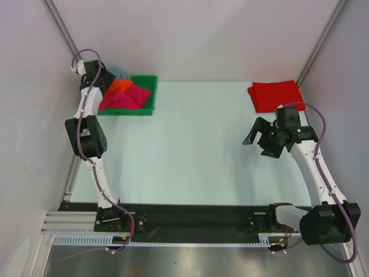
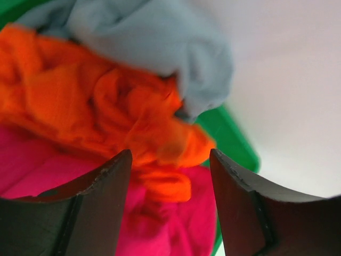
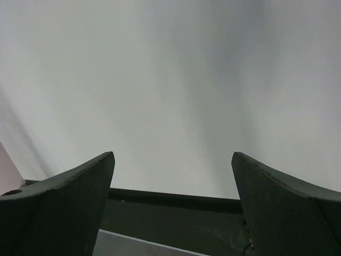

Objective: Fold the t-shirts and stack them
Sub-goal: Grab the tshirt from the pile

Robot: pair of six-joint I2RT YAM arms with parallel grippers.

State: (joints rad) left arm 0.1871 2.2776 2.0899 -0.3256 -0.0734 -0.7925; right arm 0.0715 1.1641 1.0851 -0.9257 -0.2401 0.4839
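The step in hand looks like drawing one shirt out of the green tray (image 1: 147, 81). The left gripper (image 2: 170, 160) hangs just above the heap inside the tray, its jaws apart with nothing between them. A crumpled ridge of the orange t-shirt (image 2: 80, 96) lies directly below the gap.

The grey t-shirt (image 2: 149, 37) lies over the orange one on the tray's far side. The magenta t-shirt (image 2: 170, 224) lies under it on the near side.

To do this well, the gripper should come down on that raised orange ridge and not on the seam where orange meets magenta. It should close on orange cloth alone. A deep bite would probably drag the magenta shirt up too, and the grey one may cling and follow, so a slow, straight lift clear of the tray rim seems wise. The shirt can then go onto the bare worktop (image 1: 196, 150) beside the tray.

The right gripper (image 1: 258, 138) hovers over the worktop, well away from the tray, with its jaws wide and empty. It could take a second corner. The red t-shirt (image 1: 275, 95) lies folded far across from the tray, on the right arm's side.
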